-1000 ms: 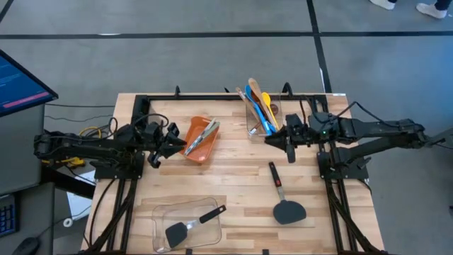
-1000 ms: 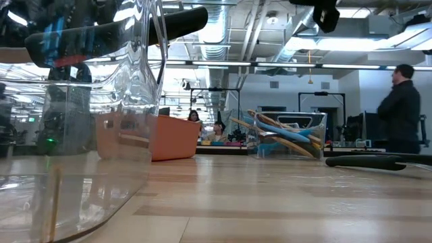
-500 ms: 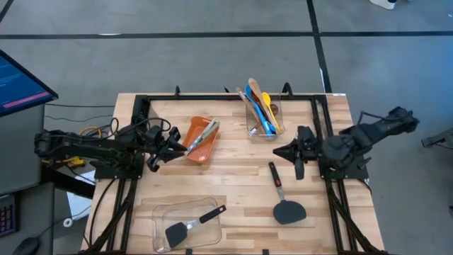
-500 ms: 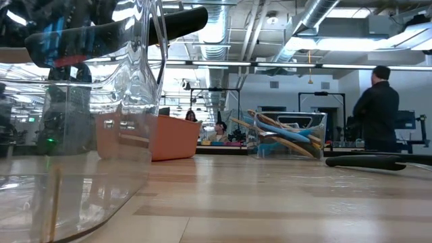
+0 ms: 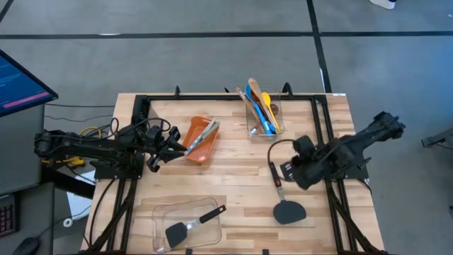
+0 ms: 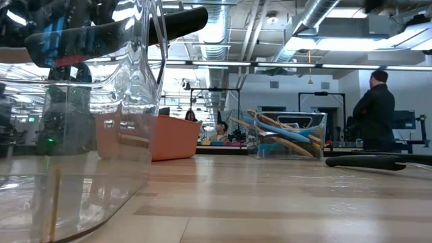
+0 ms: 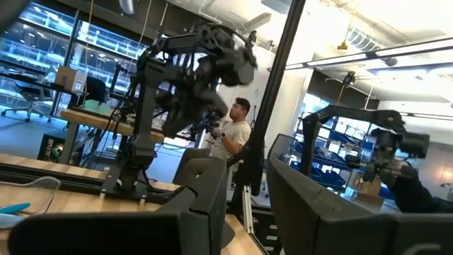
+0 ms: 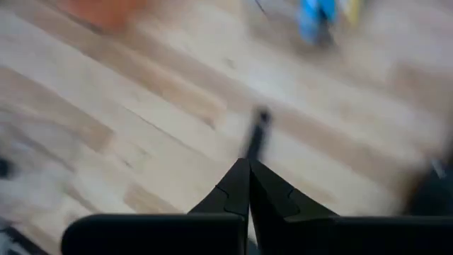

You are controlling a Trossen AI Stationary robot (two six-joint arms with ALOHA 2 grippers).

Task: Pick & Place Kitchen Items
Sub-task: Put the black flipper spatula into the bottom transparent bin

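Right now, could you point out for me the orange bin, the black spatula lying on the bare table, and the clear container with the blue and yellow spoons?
orange bin (image 5: 198, 151), high view, on its inner floor.
black spatula (image 5: 288, 211), high view, on its flat blade.
clear container (image 6: 317, 137), low view, on its side wall.

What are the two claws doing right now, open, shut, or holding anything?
Left gripper: open, holding nothing, beside the orange bin.
Right gripper: shut, empty, above the black spatula.

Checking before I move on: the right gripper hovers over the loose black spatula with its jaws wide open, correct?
Not quite. The right gripper is over the loose black spatula, but its jaws are shut, tips pressed together and holding nothing. The right wrist view shows it.
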